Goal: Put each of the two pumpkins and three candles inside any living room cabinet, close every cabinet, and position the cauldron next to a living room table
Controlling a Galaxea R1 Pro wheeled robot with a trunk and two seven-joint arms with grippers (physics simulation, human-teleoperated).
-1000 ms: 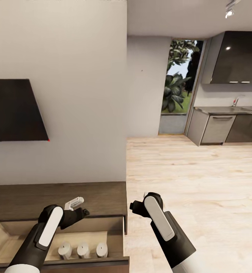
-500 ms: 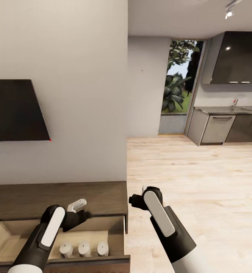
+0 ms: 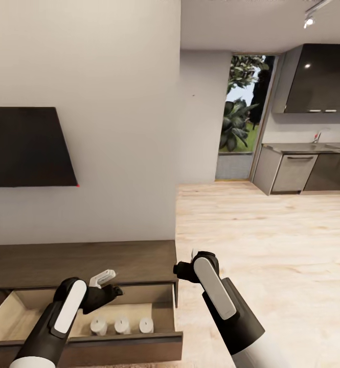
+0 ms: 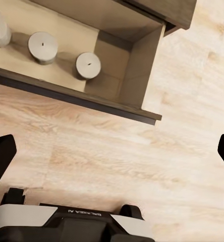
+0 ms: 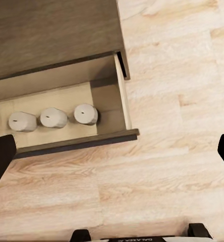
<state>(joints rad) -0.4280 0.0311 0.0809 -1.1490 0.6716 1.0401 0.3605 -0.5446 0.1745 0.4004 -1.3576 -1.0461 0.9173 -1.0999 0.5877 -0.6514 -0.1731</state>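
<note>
The cabinet [image 3: 77,260] is a long low dark-brown unit against the wall, with its right drawer [image 3: 123,345] pulled out. Three grey-tan candles [image 3: 122,324] stand upright in a row on the drawer's pale floor, near its front right corner. They also show in the left wrist view [image 4: 43,46] and the right wrist view [image 5: 53,117]. My left gripper [image 3: 108,284] hangs open above the drawer, holding nothing. My right gripper [image 3: 182,268] is open and empty over the floor, just right of the cabinet's end. The pumpkins, the cauldron and the table are out of view.
A dark television [image 3: 26,148] hangs on the wall above the cabinet. Pale wood floor [image 3: 272,245] stretches to the right toward a kitchen counter [image 3: 302,168] with dark upper cupboards [image 3: 320,76]. A glass door [image 3: 241,117] shows plants outside.
The whole picture has slid to the right, so the camera has moved; more of the drawer front shows. Both arms keep nearly the same pose, and the candles stay put.
</note>
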